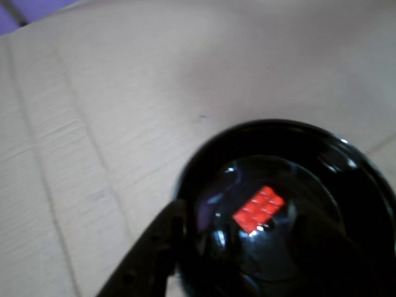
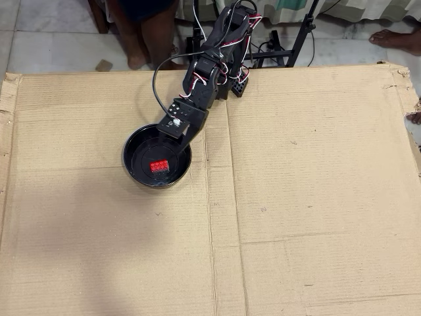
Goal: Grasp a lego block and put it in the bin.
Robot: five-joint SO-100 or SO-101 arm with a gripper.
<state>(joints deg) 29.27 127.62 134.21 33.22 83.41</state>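
Lego block lies inside the bin, studs visible in both views; the gripper hangs over the bin's rim, fingers spread.

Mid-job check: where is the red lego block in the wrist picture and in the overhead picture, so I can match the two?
Wrist view: the lego block lies right of centre in the lower half, on the bin's floor.
Overhead view: the lego block lies left of centre, inside the bin, just below the gripper.
Shared landmark: the glossy black bin surrounds the block in both.
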